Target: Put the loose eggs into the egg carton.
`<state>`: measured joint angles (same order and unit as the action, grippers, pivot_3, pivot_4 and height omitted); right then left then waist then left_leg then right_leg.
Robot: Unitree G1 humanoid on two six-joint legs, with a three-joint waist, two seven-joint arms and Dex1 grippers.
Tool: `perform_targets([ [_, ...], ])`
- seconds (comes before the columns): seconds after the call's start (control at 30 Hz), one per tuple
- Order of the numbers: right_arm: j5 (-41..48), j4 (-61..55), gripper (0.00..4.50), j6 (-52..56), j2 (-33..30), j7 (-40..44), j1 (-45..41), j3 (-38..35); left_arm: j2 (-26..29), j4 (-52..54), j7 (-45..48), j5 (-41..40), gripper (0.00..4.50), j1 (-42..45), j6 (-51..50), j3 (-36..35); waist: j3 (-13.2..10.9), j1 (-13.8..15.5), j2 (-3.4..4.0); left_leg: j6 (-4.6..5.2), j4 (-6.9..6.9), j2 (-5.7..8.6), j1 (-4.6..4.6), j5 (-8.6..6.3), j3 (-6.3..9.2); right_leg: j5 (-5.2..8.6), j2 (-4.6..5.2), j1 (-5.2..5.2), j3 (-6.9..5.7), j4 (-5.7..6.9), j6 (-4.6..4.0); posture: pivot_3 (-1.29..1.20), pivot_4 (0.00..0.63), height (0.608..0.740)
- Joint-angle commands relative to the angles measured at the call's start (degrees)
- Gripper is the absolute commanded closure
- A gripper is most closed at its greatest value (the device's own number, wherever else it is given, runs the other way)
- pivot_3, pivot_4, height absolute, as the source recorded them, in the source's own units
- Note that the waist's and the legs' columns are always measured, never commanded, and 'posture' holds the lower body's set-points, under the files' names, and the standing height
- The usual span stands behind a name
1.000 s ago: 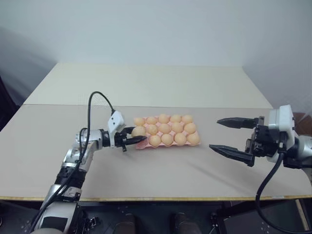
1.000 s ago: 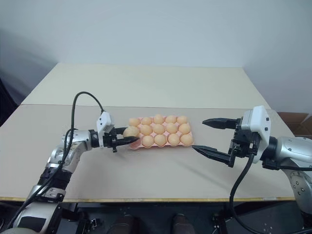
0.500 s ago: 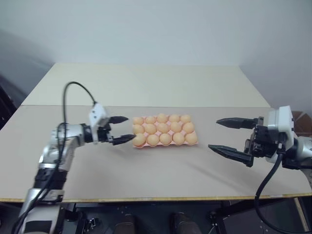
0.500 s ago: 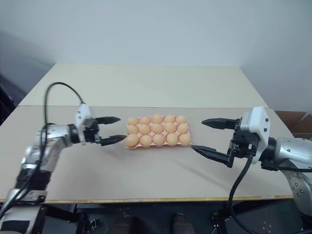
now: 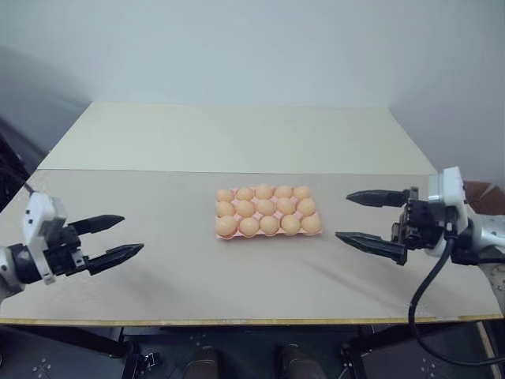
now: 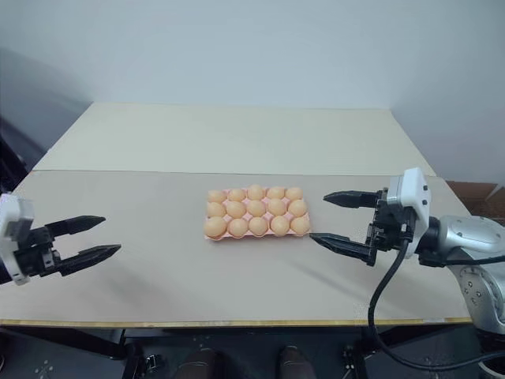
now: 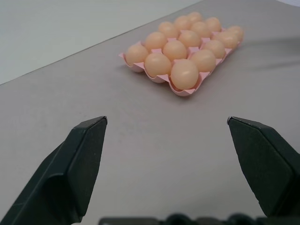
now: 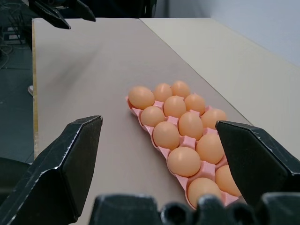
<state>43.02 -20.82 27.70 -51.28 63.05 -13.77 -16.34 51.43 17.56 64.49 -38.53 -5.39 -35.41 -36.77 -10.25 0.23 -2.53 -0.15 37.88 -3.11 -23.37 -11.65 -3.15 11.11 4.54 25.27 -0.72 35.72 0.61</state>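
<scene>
The egg carton point(image 5: 267, 213), eggs point(image 5: 265, 207) filling all cups, lies long axis three-to-nine; right gripper point(image 5: 377, 221), spread empty at three o'clock, sits nearer than left gripper point(image 5: 110, 238), spread empty at eight.

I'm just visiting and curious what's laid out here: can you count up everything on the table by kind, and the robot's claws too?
Eggs: 15, all sitting in cups of the tray, none loose on the table
Pink egg tray: 1
Robot claws: 2, the left gripper and the right gripper, both open and holding nothing
Total: 18
</scene>
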Motion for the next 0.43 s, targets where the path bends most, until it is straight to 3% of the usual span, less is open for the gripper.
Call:
perform_targets([
  [0.03,-1.8,3.2,0.0,-2.7,-0.4,2.1,-3.5,0.8,-1.2,5.8,-3.2,-2.5,0.01,-2.4,-1.5,-3.5,0.0,0.1,0.0,-0.24,0.0,0.0,0.0,-0.15,-0.01,0.0,-0.01,0.02,0.02,0.0,0.0,0.0,0.15,0.74],
  [0.43,-4.2,7.5,0.0,-4.4,0.6,4.9,-7.5,3.2,-1.3,7.9,-7.0,-5.9,0.01,-4.1,-2.2,-4.1,0.0,0.4,0.01,0.07,-0.03,0.0,-0.06,0.04,-0.04,0.02,-0.06,0.09,0.03,0.0,-0.04,0.0,0.15,0.74],
])
